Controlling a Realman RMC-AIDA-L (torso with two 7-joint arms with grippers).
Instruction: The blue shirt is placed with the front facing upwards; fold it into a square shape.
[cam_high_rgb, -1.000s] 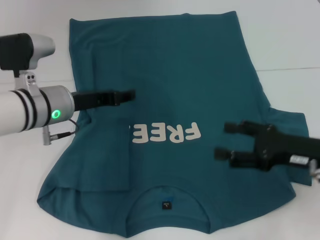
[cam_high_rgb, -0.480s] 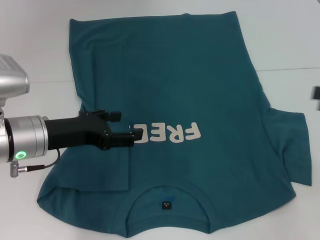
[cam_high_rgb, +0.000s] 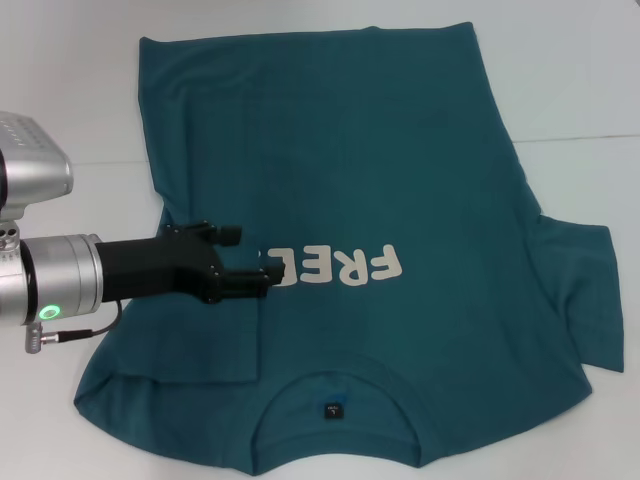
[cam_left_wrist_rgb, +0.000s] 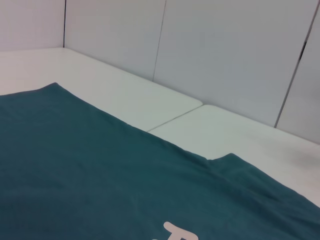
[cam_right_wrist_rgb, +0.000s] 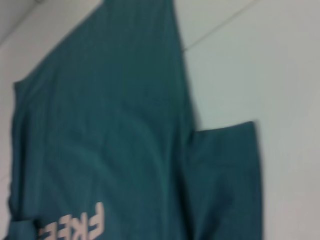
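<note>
Only the head view shows the left gripper (cam_high_rgb: 250, 260), jaws parted and empty, low over the folded-in sleeve edge beside the "FREE" lettering (cam_high_rgb: 332, 265); both wrist views show just cloth and worktop (cam_left_wrist_rgb: 150, 107). The right gripper, present a second ago, is gone from sight. The blue shirt (cam_high_rgb: 350, 150) lies flat, neckline (cam_high_rgb: 335, 385) toward the robot, hem far.

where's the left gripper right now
In the head view the left gripper is over the shirt's folded left side, fingertips at the end of the lettering.
</note>
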